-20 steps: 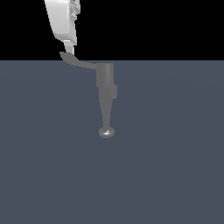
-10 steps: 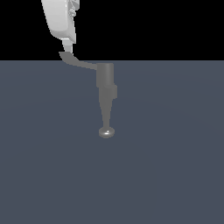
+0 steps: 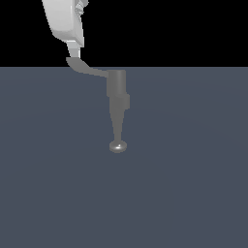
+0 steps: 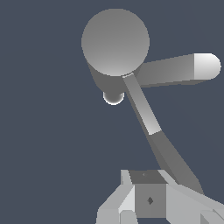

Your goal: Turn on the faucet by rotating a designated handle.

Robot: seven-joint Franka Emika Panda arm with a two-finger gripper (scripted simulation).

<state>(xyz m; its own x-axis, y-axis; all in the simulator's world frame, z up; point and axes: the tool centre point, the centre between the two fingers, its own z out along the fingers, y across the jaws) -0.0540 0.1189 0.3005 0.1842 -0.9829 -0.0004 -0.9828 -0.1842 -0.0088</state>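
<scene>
The faucet [image 3: 117, 86] is a matte grey fixture standing on the dark floor, its tapering spout ending in a shiny knob [image 3: 117, 146]. The handle [image 3: 89, 71] is a thin flat lever reaching toward the exterior view's left, with an upturned flared tip. My white gripper [image 3: 72, 51] comes down from above onto that tip, fingers together and holding nothing. In the wrist view the faucet [image 4: 115, 41] shows its round top, the knob [image 4: 113, 97] peeks out beneath, and the handle [image 4: 151, 127] runs to my gripper [image 4: 148, 192], its tip lying against the fingers.
A thicker grey bar with a pale rounded end [image 4: 205, 65] sticks out sideways from the faucet body in the wrist view. Flat dark grey floor [image 3: 193, 184] surrounds the faucet, under a black background.
My gripper has drifted slightly toward the exterior view's left. The handle and faucet look nearly unchanged.
</scene>
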